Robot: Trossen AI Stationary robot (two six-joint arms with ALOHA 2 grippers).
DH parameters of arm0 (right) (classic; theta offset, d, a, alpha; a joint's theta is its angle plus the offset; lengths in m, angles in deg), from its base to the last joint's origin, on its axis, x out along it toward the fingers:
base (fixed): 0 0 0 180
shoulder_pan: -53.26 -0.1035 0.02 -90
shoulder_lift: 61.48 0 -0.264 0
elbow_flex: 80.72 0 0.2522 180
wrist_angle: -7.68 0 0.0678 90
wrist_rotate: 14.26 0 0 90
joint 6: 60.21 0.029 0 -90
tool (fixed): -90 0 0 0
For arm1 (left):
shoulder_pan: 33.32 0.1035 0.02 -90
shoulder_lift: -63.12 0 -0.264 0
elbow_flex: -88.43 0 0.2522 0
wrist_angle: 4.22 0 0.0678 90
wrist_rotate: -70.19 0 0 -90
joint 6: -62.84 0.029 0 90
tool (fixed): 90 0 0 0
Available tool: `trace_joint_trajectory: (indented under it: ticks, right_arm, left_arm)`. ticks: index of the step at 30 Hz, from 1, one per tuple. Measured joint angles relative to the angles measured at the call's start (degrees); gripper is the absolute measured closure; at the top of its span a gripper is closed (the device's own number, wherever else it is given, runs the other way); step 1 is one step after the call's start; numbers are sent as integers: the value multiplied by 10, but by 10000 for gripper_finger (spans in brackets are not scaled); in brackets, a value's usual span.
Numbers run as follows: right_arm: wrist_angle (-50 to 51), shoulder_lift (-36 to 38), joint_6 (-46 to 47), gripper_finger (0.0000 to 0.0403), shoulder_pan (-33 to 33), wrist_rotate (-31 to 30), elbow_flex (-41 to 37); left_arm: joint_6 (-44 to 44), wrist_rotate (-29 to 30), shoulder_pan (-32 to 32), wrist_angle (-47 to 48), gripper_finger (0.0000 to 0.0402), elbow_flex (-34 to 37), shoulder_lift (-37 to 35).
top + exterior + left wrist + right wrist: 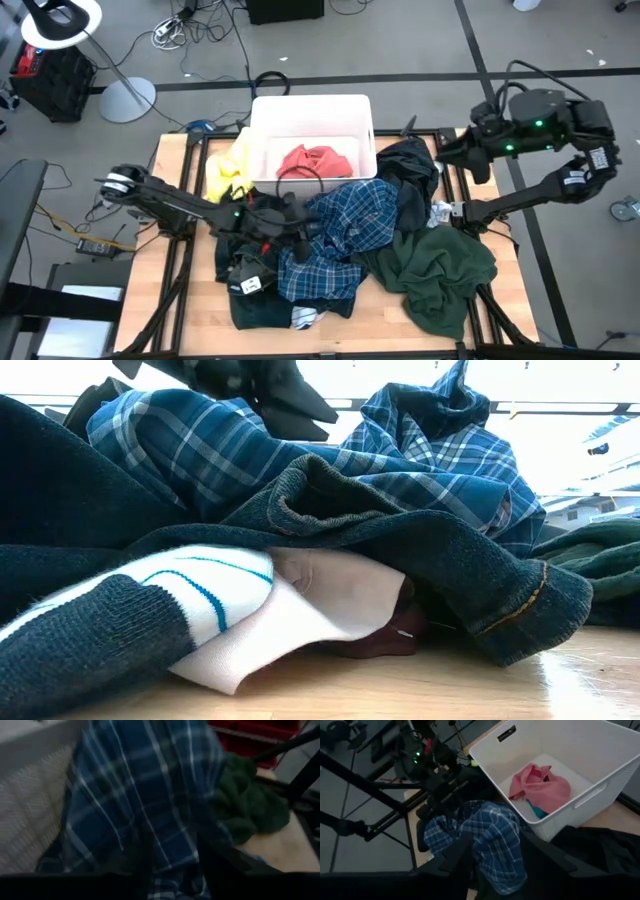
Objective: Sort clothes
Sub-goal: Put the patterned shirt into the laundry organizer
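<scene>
- My left tool [300, 222] sits low over the middle of the table [180, 300], right at the left edge of the blue plaid shirt [345, 235]; its fingers stand partly apart and hold nothing, with plaid cloth filling my left wrist view just ahead of them.
- My right tool [447, 150] hangs above the far right of the table, over the black garment [410, 170]; its fingers are partly spread with nothing between them, and its wrist view looks down on the plaid shirt and the bin.
- The white plastic bin [312, 107] stands at the far middle of the table. Inside it lies a salmon pink garment [315, 160], with a bit of teal cloth [536, 811] showing at its edge.
- A yellow garment [225, 170] lies just left of the bin, touching its wall.
- The plaid shirt is heaped in the centre, just near of the bin.
- A dark green garment [440, 268] is spread on the near right, touching the plaid shirt.
- At the near edge, there is a white sock with teal stripes and a dark grey knit part, and a sliver of maroon cloth [385, 640] lies beyond it on the wood.
</scene>
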Motion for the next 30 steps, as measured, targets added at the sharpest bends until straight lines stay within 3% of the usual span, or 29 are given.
trace_joint_trajectory:
  ticks: [5,20,23,27,30]
  right_arm:
    - [6,12,-19,237,0,0,0]
    - [7,17,-52,237,0,0,0]
    - [7,17,-51,237,0,0,0]
    - [6,14,-44,237,0,0,0]
    - [6,11,-38,237,0,0,0]
  left_arm:
    - [2,-15,0,11,245,0,40]
    - [8,-42,-7,205,249,-1,57]
    - [-29,-43,-7,231,285,-1,57]
    - [-72,-60,-7,233,382,-1,56]
    - [-76,-61,-10,235,395,-23,52]
